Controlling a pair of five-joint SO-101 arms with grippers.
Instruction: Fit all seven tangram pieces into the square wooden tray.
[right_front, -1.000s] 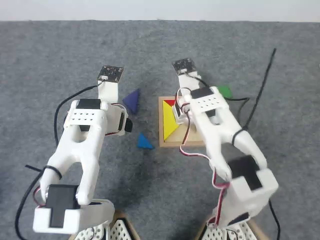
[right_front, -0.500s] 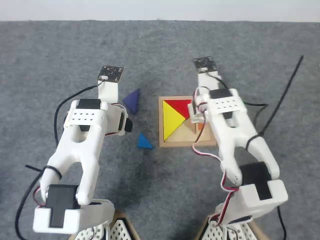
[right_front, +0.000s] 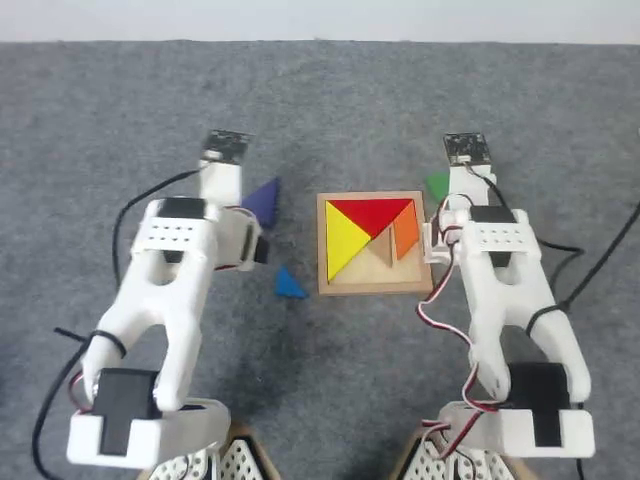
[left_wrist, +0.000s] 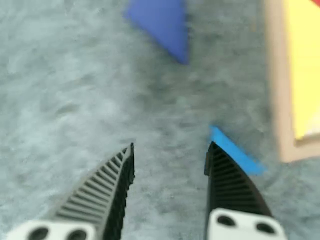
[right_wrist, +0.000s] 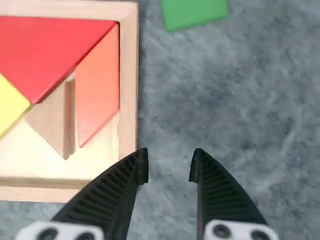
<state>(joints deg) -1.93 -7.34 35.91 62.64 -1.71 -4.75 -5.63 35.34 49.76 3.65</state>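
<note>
1. The right hand has swung off the square wooden tray in the last second. It now hangs over the grey felt-like surface just beside the tray's right rim, spread apart with nothing in it.
2. The left hand has barely budged. It's spread and empty too, low over the surface, with the small light-blue triangle right next to one tip. Can't tell if they're touching.
3. With that arm out of the way, you can see into the tray between the arms. The big red triangle, big yellow triangle and orange parallelogram lie flat inside, the orange one along the right wall. A small plain-wood triangle sits just left of the orange one, and the rest looks like bare tray.
4. Farther out, the dark blue triangle sits left of the tray, and the green flat piece is just past its far right corner.
5. My read: orange just went in, so that's four seated and three loose. Green looks like the handy next grab for the right hand, and light blue for the left.
</note>
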